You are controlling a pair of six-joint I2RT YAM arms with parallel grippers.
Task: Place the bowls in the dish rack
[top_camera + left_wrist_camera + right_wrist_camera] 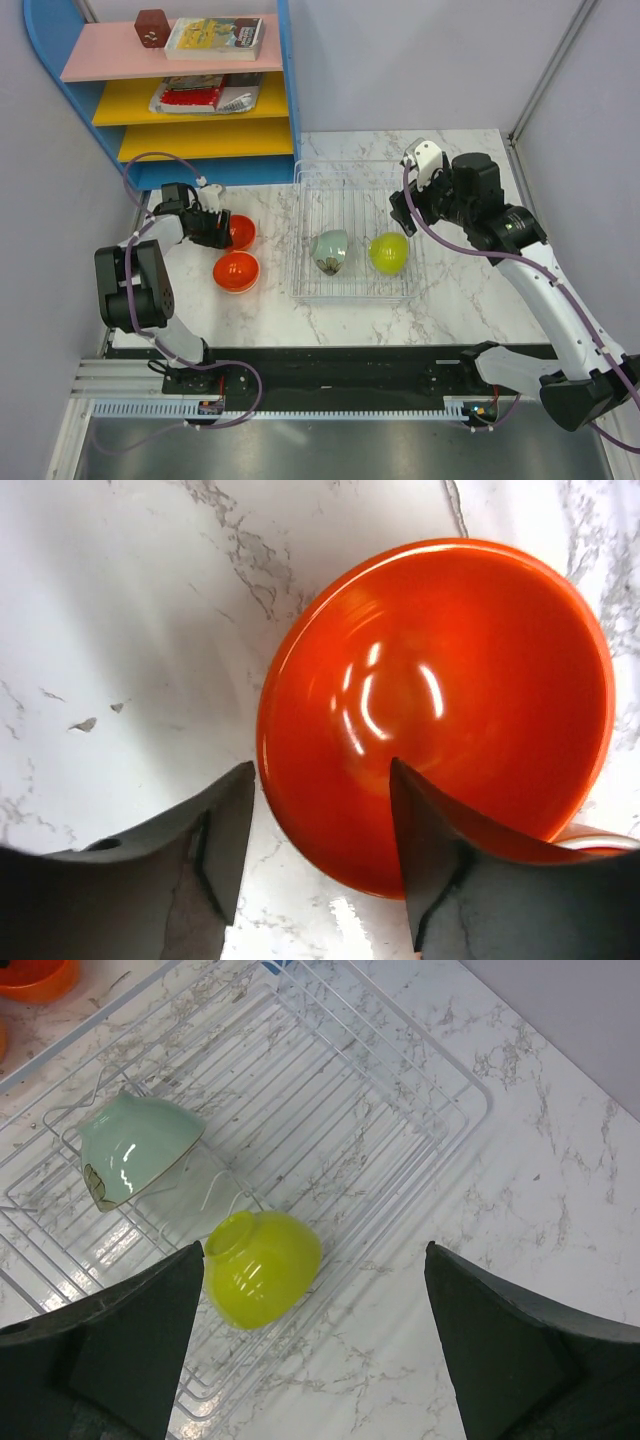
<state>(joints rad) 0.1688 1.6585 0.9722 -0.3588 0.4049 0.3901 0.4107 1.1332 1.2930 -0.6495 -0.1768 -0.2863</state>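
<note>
Now | left gripper (320, 770): jaws spread astride the far glossy orange bowl's (440, 660) rim | right gripper (314, 1248): wide apart, empty, above the silver-white wire dish rack (350, 200) | rack: mid-table, holding a pale green bowl (330, 251) and a yellow-green bowl (388, 253) on their sides | second orange bowl (236, 271): left of rack

Green bowl (330, 251) and yellow bowl (388, 253) lie inside the dish rack (350, 200).

White marble table (460, 290), grey veining. Silver-white wire dish rack (350, 195). In rack at 7 o'clock, pale green bowl (330, 251), dark motif near rim; at 5 o'clock, yellow-green bowl (388, 253), plain. At 9 o'clock of rack, two glossy orange bowls (236, 271). At 11 o'clock, shelf (285, 90): blue frame, pink and yellow boards.
</note>
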